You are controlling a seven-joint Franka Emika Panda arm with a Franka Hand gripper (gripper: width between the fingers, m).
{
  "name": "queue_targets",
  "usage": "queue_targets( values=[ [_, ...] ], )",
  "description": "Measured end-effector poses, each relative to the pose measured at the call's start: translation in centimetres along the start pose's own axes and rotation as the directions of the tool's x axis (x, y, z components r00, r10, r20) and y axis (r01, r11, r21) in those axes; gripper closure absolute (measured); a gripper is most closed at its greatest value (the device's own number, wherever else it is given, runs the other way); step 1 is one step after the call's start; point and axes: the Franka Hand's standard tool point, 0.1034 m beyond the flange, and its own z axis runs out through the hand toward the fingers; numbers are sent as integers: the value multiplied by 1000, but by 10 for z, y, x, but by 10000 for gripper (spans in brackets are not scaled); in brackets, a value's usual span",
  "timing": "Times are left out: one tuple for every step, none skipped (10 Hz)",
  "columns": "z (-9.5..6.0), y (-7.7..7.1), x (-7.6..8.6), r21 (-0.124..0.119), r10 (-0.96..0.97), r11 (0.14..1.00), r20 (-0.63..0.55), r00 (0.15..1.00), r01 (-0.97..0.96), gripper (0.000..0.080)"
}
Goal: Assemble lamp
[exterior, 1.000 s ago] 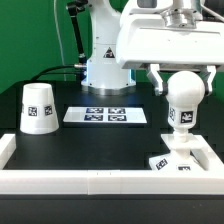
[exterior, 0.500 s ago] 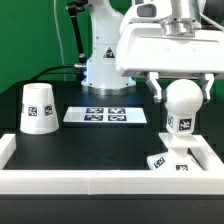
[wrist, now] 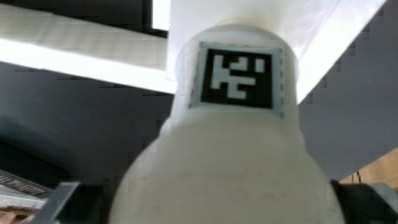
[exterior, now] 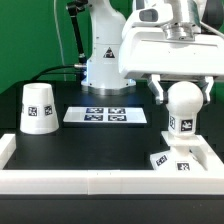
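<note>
The white ball-shaped bulb stands upright over the flat square base at the exterior view's right, its tagged stem reaching down to the base's post. My gripper is shut on the bulb's round head, one finger on each side. In the wrist view the bulb fills the picture between the dark fingers, with its tag facing the camera. The tapered shade stands alone on the black table at the exterior view's left. I cannot tell whether the bulb is seated on the post.
The marker board lies flat at the table's middle. A white rail-like border runs along the front and up both sides. The robot's white pedestal stands behind the marker board.
My gripper has come down a little with the bulb, bringing its stem closer onto the base. The shade has not moved, but the base has shifted slightly.
</note>
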Motion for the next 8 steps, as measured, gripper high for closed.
queue_targets(
  values=[
    [-1,-2,0,2,-2,1000,2,1000,2,215],
    [-1,-1,0,1,0,1000,2,1000,0,126],
    [-1,0,0,1,0,1000,3,1000,0,104],
    [-1,0,0,2,0,1000,6,1000,0,104],
    [-2,-2,-1,7,0,1000,18,1000,0,101],
    [-3,-2,1,9,-1,1000,22,1000,0,101],
    [-5,-1,3,9,-1,1000,19,1000,1,100],
    [-6,0,4,9,-3,1000,20,1000,2,100]
  ],
)
